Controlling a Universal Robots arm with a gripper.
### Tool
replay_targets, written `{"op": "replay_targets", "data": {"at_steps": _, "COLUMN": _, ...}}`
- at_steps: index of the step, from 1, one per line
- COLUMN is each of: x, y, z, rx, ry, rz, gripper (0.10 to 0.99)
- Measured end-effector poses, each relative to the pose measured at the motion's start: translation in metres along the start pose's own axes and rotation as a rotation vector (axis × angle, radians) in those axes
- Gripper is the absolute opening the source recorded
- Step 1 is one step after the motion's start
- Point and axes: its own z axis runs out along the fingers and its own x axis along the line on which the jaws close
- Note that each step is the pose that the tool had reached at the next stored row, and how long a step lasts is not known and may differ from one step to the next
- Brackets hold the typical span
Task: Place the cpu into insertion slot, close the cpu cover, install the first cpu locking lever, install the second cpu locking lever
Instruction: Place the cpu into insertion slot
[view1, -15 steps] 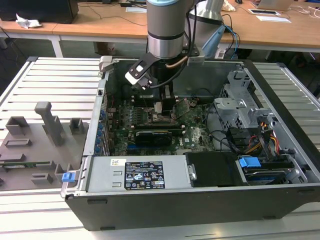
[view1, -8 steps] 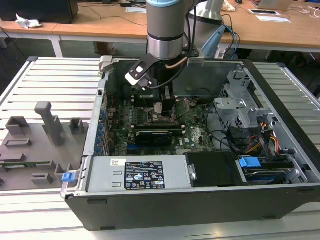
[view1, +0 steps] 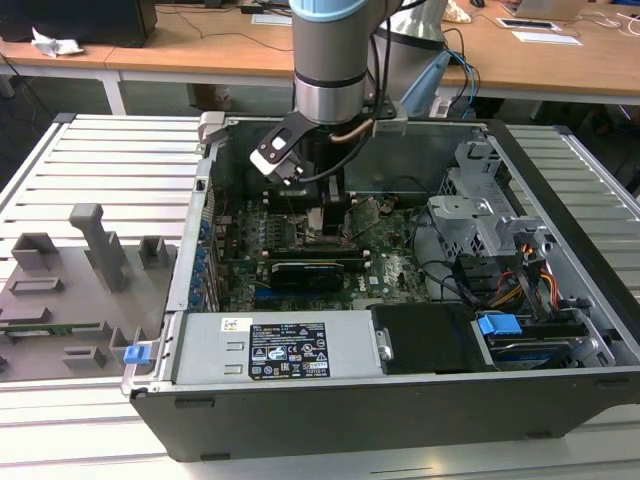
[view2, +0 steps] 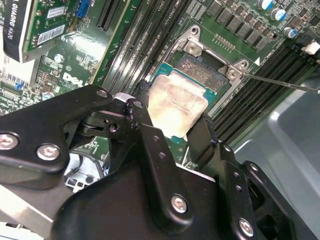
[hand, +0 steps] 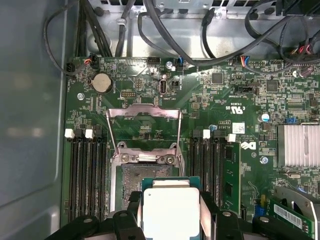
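**Holding the cpu (view2: 177, 102) at the open socket (view2: 202, 67)**

In the exterior view, my gripper (view1: 330, 215) is down inside the open computer case (view1: 400, 400). It is low over the motherboard (view1: 395, 265), just behind the long black expansion card (view1: 310, 270).

In the second wrist view, my fingers (view2: 150, 135) pinch opposite edges of the cpu, silvery face up. The chip overlaps one edge of the bare socket. I cannot tell whether they touch.

In the first wrist view, the cpu sits between my fingertips by the socket's edge. The cpu cover (hand: 145, 111) stands swung open on the socket's other side, flanked by thin wire levers (hand: 112, 132).
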Motion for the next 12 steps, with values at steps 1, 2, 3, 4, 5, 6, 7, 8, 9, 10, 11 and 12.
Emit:
{"op": "replay_targets", "data": {"at_steps": 1, "x": 0.0001, "y": -0.0001, "z": 0.0005, "rx": 0.000, "ry": 0.0000, "rz": 0.000, "gripper": 0.541}}
{"op": "replay_targets", "data": {"at_steps": 2, "x": 0.0002, "y": -0.0002, "z": 0.0010, "rx": 0.000, "ry": 0.0000, "rz": 0.000, "gripper": 0.541}}
{"op": "replay_targets", "data": {"at_steps": 3, "x": 0.0003, "y": -0.0003, "z": 0.0014, "rx": 0.000, "ry": -0.0001, "rz": 0.000, "gripper": 0.541}}
{"op": "replay_targets", "data": {"at_steps": 4, "x": 0.0004, "y": -0.0005, "z": 0.0019, "rx": 0.000, "ry": 0.0000, "rz": 0.000, "gripper": 0.541}}
{"op": "replay_targets", "data": {"at_steps": 5, "x": 0.0004, "y": -0.0007, "z": 0.0022, "rx": 0.000, "ry": -0.0001, "rz": 0.000, "gripper": 0.541}}
{"op": "replay_targets", "data": {"at_steps": 6, "x": 0.0005, "y": -0.0008, "z": 0.0027, "rx": 0.000, "ry": -0.0001, "rz": 0.000, "gripper": 0.541}}
{"op": "replay_targets", "data": {"at_steps": 7, "x": 0.0006, "y": -0.0008, "z": 0.0030, "rx": 0.000, "ry": -0.0001, "rz": 0.000, "gripper": 0.541}}
{"op": "replay_targets", "data": {"at_steps": 8, "x": 0.0006, "y": -0.0009, "z": 0.0035, "rx": 0.000, "ry": 0.0000, "rz": 0.000, "gripper": 0.541}}
{"op": "replay_targets", "data": {"at_steps": 9, "x": 0.0007, "y": -0.0010, "z": 0.0039, "rx": 0.000, "ry": 0.0000, "rz": 0.000, "gripper": 0.541}}
{"op": "replay_targets", "data": {"at_steps": 10, "x": 0.0007, "y": -0.0012, "z": 0.0043, "rx": 0.000, "ry": 0.0000, "rz": 0.000, "gripper": 0.541}}
{"op": "replay_targets", "data": {"at_steps": 11, "x": 0.0007, "y": -0.0013, "z": 0.0047, "rx": 0.000, "ry": 0.0000, "rz": 0.000, "gripper": 0.541}}
{"op": "replay_targets", "data": {"at_steps": 12, "x": 0.0008, "y": -0.0013, "z": 0.0053, "rx": 0.000, "ry": -0.0001, "rz": 0.000, "gripper": 0.541}}
